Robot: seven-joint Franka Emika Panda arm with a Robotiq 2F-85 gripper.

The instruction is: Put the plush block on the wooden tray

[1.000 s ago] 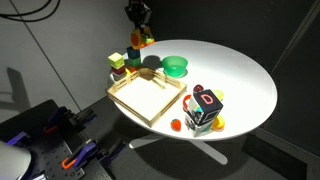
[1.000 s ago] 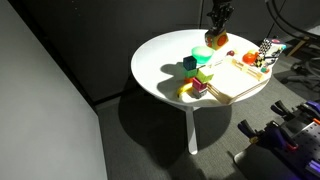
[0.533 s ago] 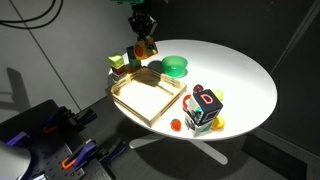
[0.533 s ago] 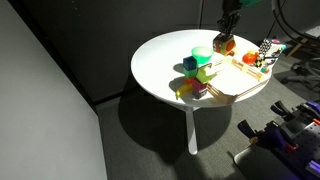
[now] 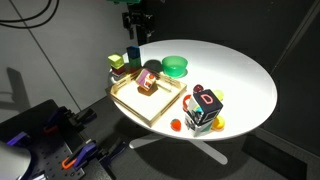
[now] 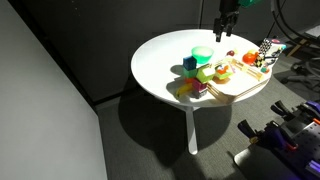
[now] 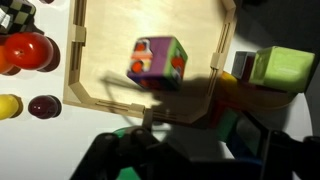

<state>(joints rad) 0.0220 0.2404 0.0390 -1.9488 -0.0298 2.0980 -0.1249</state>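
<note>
The plush block (image 5: 148,80) lies inside the wooden tray (image 5: 128,100), near its far rim, free of the gripper. In the wrist view the plush block (image 7: 157,62) is slightly blurred, showing purple, orange and green faces, with the wooden tray's rim (image 7: 75,60) around it. My gripper (image 5: 137,32) hangs well above the tray's far side, open with nothing between its fingers. Those dark fingers (image 7: 110,160) spread across the bottom of the wrist view. In an exterior view the gripper (image 6: 224,26) stands high over the tray (image 6: 243,88).
A round green bowl (image 5: 176,66) sits just beyond the tray. Green and yellow blocks (image 5: 120,66) stand by the tray's far corner; one green block (image 7: 282,67) shows beside the rim. A dark letter cube (image 5: 205,108) and small red and yellow pieces (image 7: 25,50) lie nearby.
The gripper held the plush block high by the tray and moved it only a little, then opened. The block dropped into the tray while the gripper stayed high.
</note>
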